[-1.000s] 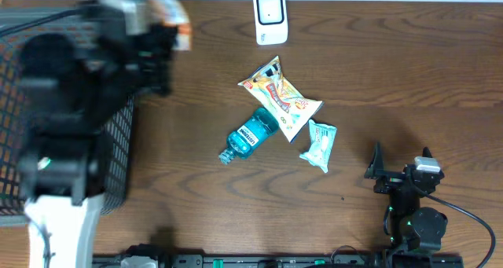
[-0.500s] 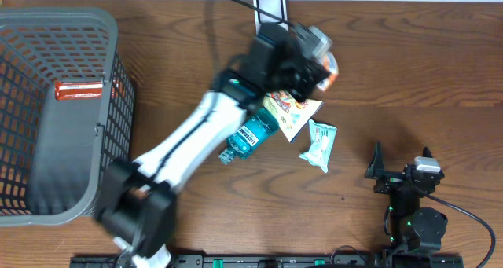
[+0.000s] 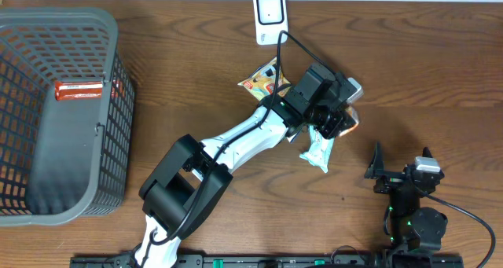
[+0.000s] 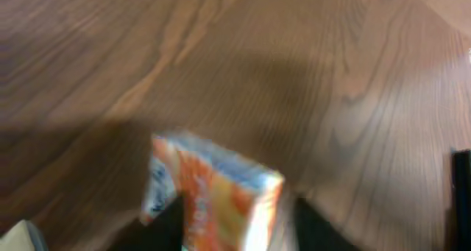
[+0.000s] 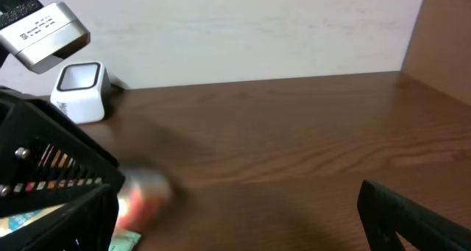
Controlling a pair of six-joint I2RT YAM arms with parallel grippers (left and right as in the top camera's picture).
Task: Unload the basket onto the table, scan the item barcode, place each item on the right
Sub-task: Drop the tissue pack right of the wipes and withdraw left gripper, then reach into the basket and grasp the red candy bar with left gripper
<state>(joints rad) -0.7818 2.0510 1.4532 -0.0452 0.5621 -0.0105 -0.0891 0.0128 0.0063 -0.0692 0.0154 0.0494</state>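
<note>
Swung over from the basket [image 3: 118,32], the left tool [image 3: 339,120] hovers at 5 o'clock from the scanner [image 3: 269,16], an orange box [image 4: 213,188] between its fingers [image 4: 171,225]; whether they grip it cannot be told. Right tool [image 3: 401,162], at the counter's [image 3: 440,64] 4 o'clock, gapes empty.

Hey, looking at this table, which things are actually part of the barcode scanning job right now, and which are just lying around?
In the job: white barcode scanner; orange-and-white carton at the left tool.
Lying about: snack bag; teal packet; grey basket with a red item in it.
</note>
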